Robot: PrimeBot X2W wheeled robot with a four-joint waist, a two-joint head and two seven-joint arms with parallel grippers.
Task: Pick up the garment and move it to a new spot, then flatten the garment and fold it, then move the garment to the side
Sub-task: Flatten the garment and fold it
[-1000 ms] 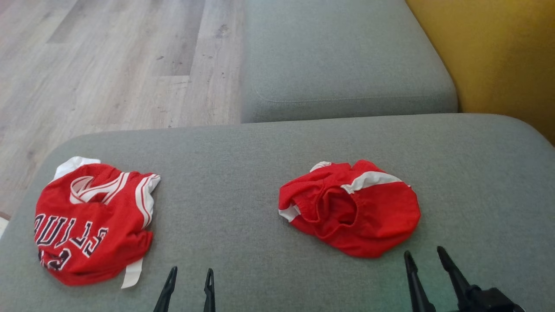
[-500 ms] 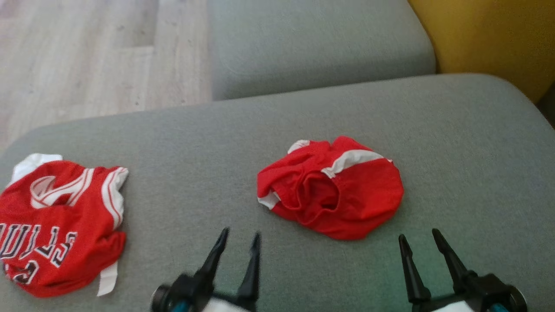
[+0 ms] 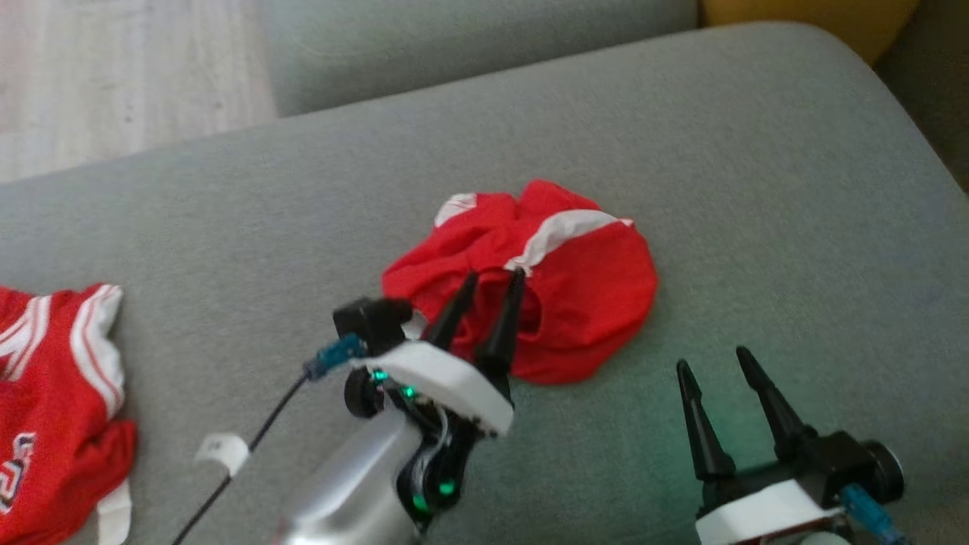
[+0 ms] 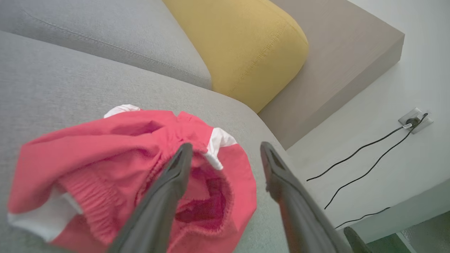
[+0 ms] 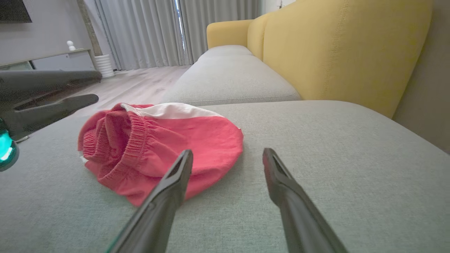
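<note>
left gripper [image 3: 496, 274] advanced over shorts [image 3: 598, 272]; waistband [image 5: 136, 137] seemingly nearward.

A pair of red shorts [image 3: 53, 424] lies crumpled on the grey sofa seat [image 3: 757, 189], with a yellow back cushion [image 4: 242, 45] behind. Black cables [image 4: 355, 152] reach what looks like a wall socket [image 4: 415, 120].

The left gripper [image 3: 496, 274] lies across the near-left part of the crumpled red garment [image 3: 583, 295] and hides the folds beneath it; whether its tips touch the cloth cannot be told. In the left wrist view the garment's near side is blurred and cut by the bottom edge. Far left of the garment, a red jersey [image 3: 53, 424] is cut by the head view's left and bottom edges, its lettering mostly out of frame. Right of the garment, the right gripper [image 3: 712, 357] is cut off at its body.
</note>
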